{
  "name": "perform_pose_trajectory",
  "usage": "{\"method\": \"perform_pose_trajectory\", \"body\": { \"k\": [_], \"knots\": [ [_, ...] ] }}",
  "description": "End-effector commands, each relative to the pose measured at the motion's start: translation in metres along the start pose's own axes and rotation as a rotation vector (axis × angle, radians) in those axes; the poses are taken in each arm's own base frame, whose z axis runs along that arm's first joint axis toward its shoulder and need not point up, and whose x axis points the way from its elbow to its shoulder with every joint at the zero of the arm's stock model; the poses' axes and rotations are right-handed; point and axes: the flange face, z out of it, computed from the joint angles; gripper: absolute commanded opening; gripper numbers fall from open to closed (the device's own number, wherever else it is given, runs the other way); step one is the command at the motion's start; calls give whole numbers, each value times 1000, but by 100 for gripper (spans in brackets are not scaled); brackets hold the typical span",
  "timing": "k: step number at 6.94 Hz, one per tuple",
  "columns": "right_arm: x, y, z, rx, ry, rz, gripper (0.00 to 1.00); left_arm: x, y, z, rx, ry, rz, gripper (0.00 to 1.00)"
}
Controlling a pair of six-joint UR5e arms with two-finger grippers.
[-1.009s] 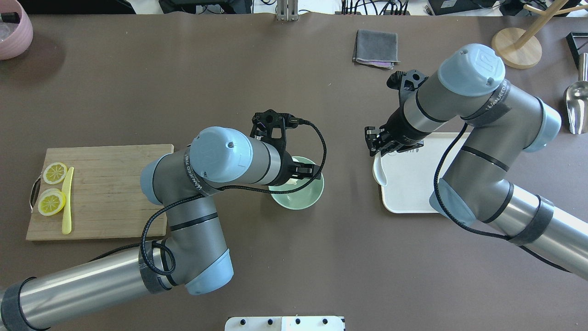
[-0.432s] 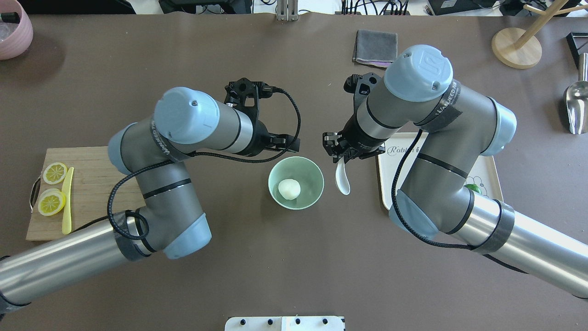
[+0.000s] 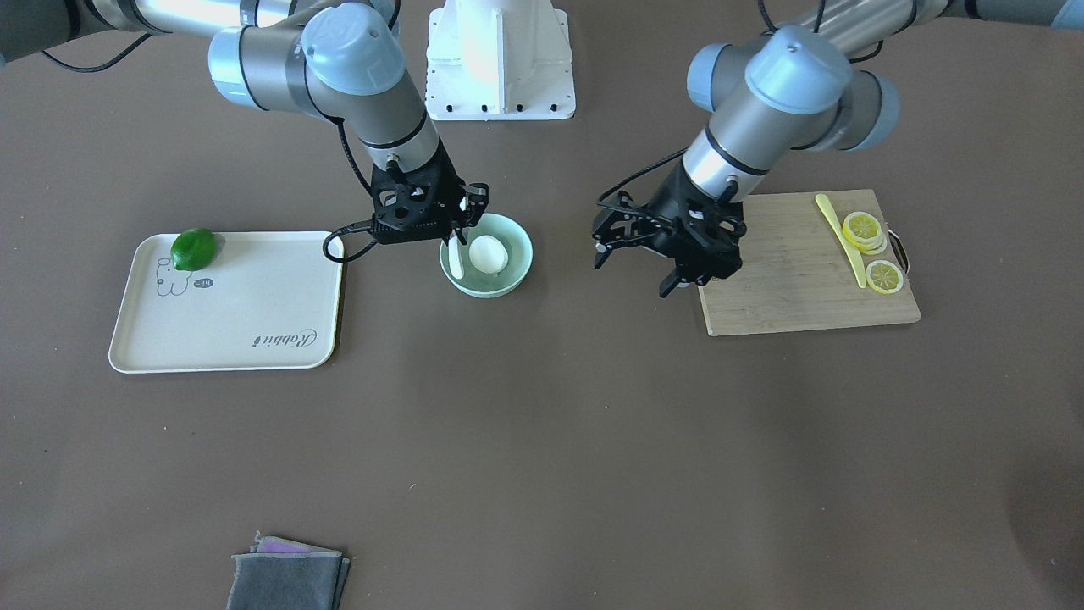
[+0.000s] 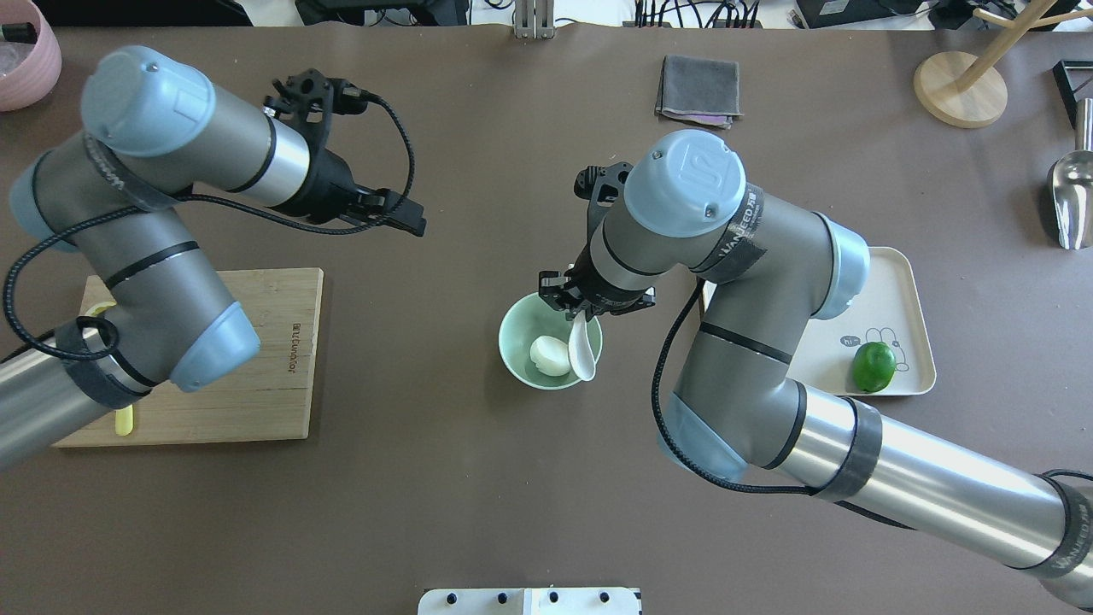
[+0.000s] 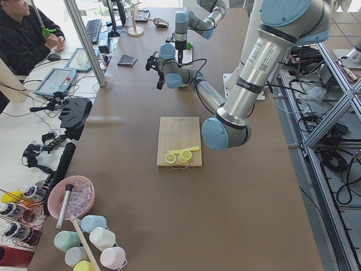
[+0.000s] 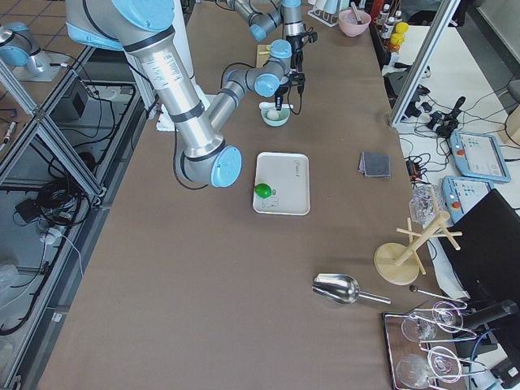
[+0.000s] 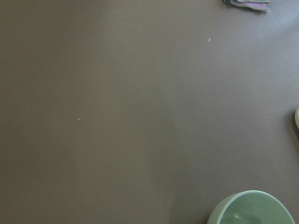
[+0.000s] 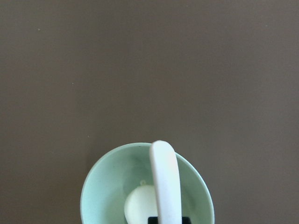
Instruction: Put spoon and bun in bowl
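Spoon and bun both sat inside the bowl in the front-facing view, the bun near the middle and the spoon's scoop just beside it on the side toward the tray. My right gripper hung right over the bowl's rim, clenched on the spoon's handle. My left gripper hovered apart from the bowl, at the edge of the cutting board, its 2 fingers spread with nothing between them. Lemon slices and a yellow knife lay at the board's far end. From overhead, the spoon leaned tilted, scoop low and just beside the bun, handle rising over the rim of the bowl into my right gripper. My left gripper was well away over the table, a lime rested on the tray, and a folded grey cloth lay farther off. In the left side view I could make out the cutting board, but the bowl was too small to read. In the right side view the bowl sat under my right arm, beyond the tray. My left wrist camera caught table, a piece of the bowl at the bottom edge and a corner of the cloth. My right wrist camera looked along the spoon, its tip reaching the far rim of the bowl, the bun just to its left.
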Motion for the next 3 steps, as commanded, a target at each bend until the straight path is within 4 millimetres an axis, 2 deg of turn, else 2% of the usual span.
{"method": "perform_pose_trajectory", "body": {
  "k": [1,2,3],
  "knots": [
    [-17,-1,19,22,26,-19,0,-61,1,-42,-10,-11,23,98],
    [-19,-4,18,39,30,-20,70,-69,5,-42,-12,-17,27,98],
    [-18,-7,19,59,38,-25,100,-72,8,-41,-16,-21,27,98]
  ]
}}
